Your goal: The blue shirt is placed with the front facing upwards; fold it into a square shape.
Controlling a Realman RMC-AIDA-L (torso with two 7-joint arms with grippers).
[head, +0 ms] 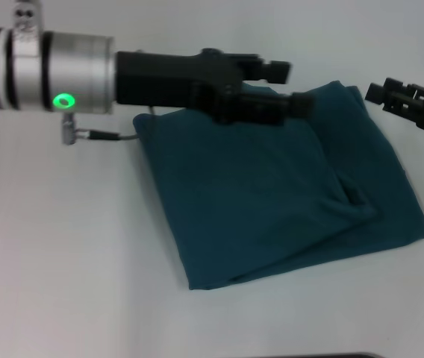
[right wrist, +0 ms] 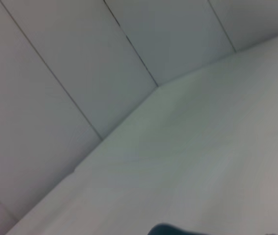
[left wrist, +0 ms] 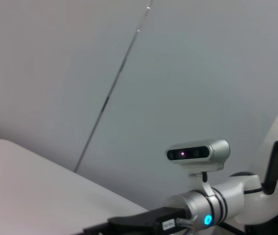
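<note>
1. The worktop carries the blue shirt, which lies already folded into a roughly square bundle with its layered edges showing along the near side; the risk here is that the smooth surface lets the whole bundle slide if anything drags on it
2. The blue shirt has a raised crease and a loose flap toward its right side; I judge that a snag there could pull the top layer open and spoil the square shape
3. The left arm reaches across above the far edge of the blue shirt, and the left gripper sits over the shirt's far middle; whether its fingers are open or closed I cannot tell, so cloth may yet be caught in it, and lifting away would then drag the fold apart
4. The right gripper hovers just beyond the shirt's far right corner, clear of the cloth, its fingers apparently parted and holding nothing; a low sweep back across that corner could flip it up
</note>
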